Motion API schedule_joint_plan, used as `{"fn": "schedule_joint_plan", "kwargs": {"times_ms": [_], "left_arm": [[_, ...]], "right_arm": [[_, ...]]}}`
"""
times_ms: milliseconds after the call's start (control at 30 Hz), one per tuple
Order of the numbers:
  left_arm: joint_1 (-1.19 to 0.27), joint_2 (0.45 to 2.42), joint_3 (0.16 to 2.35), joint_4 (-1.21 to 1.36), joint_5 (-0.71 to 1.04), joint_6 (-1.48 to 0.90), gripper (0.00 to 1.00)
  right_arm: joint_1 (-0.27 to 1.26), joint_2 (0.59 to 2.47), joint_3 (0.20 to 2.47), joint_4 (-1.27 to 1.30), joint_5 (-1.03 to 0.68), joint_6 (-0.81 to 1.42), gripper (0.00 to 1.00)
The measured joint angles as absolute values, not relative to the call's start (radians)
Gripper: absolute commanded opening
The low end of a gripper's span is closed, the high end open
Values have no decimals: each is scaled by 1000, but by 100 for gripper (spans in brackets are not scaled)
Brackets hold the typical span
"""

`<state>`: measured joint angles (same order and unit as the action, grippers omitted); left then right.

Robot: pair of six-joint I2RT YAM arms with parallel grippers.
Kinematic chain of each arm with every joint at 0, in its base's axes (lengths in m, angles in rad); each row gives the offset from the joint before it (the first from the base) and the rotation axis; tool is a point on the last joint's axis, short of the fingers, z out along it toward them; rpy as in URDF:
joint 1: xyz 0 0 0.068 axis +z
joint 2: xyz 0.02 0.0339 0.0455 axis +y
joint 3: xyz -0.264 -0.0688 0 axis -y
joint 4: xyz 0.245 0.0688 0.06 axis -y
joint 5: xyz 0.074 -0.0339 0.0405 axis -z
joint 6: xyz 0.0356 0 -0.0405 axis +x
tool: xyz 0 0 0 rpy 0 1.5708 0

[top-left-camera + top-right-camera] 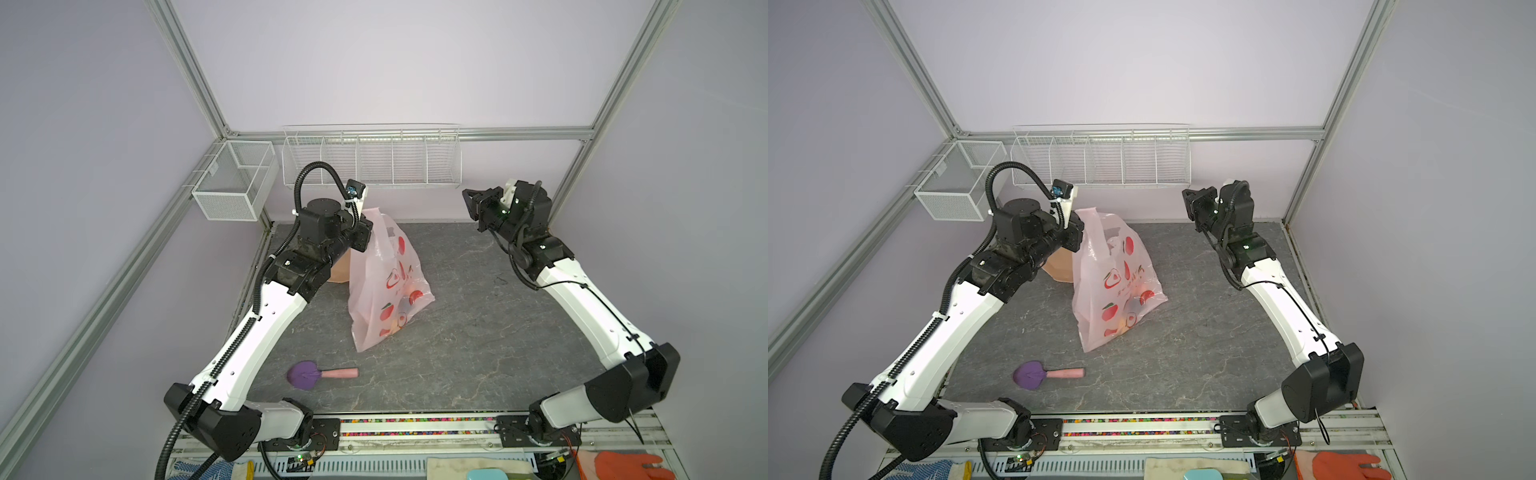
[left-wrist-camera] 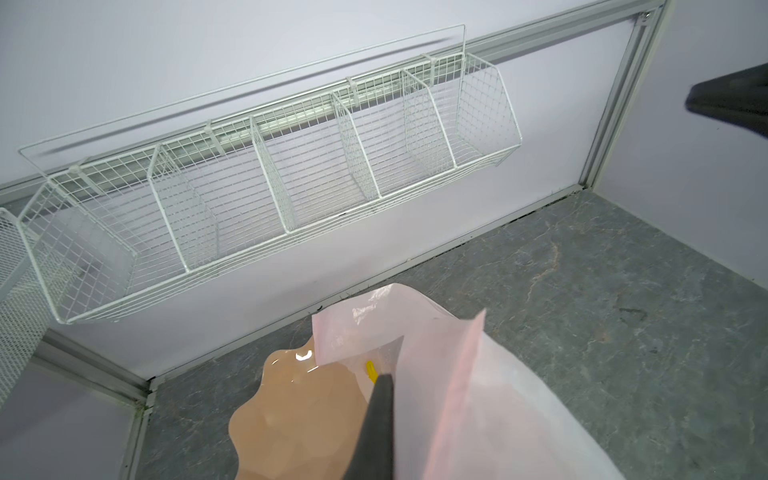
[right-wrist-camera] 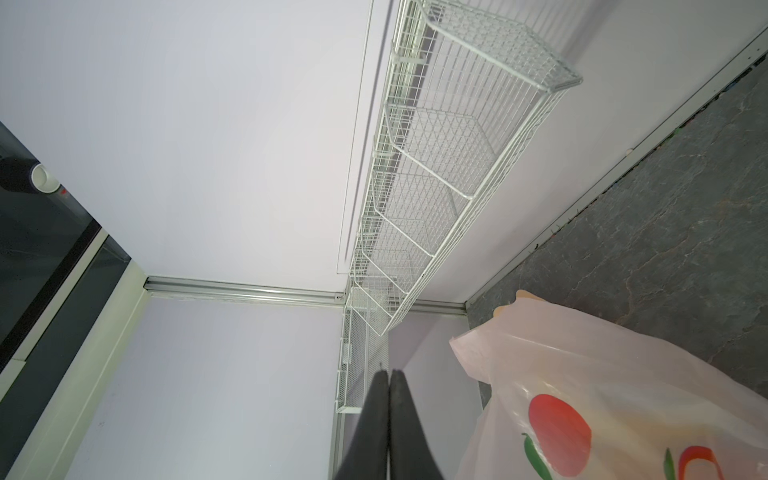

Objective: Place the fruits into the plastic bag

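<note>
The pale pink plastic bag (image 1: pixel 386 291) (image 1: pixel 1113 299) printed with red fruit stands tall at the middle back of the table. My left gripper (image 1: pixel 362 232) (image 1: pixel 1077 232) is shut on its upper edge and holds it up. In the left wrist view one dark finger (image 2: pixel 380 415) lies against the bag (image 2: pixel 478 395), whose film hides the other. Fruits show dimly through the bag's lower part (image 1: pixel 395 328) (image 1: pixel 1121 328), and a yellow one (image 2: pixel 370 370) shows through the film. My right gripper (image 1: pixel 467 195) (image 1: pixel 1185 195) (image 3: pixel 388 372) hangs shut and empty, high at the back right, apart from the bag (image 3: pixel 623 395).
A peach scalloped bowl (image 1: pixel 338 270) (image 1: pixel 1059 266) (image 2: pixel 299 407) sits behind the bag under my left wrist. A purple-headed, pink-handled utensil (image 1: pixel 305 375) (image 1: pixel 1030 375) lies front left. A white wire rack (image 1: pixel 372 158) and a mesh basket (image 1: pixel 235 178) hang on the walls.
</note>
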<state>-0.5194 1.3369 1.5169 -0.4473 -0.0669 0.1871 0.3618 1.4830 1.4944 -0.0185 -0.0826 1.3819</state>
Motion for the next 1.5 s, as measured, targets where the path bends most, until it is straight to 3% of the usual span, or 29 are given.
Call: {"fn": "schedule_joint_plan", "kwargs": {"times_ms": [100,200,367,533,867,1133,1500], "left_arm": [[-522,1349,1518,-455,-7,214,0],[-543,1346,1512,-453,49,239,0],[-559,1272,1404,-451,114,245,0],[-566,1156,1266,-456,150,233,0],[-638,1068,1156,-478,157,211,0],[-651,1054,1142,-488,163,195,0],[-679,1043,1120,-500,188,167,0]], "right_arm": [[355,1483,1485,-25,-84,1380,7],[353,1483,1485,-45,-108,1356,16],[353,1516,1529,-156,-208,1232,58],[371,1653,1686,-328,-313,1028,80],[564,2138,2392,-779,-323,540,86],[599,2257,2456,-830,-288,416,96],[651,2325,2484,-711,-285,389,97]]}}
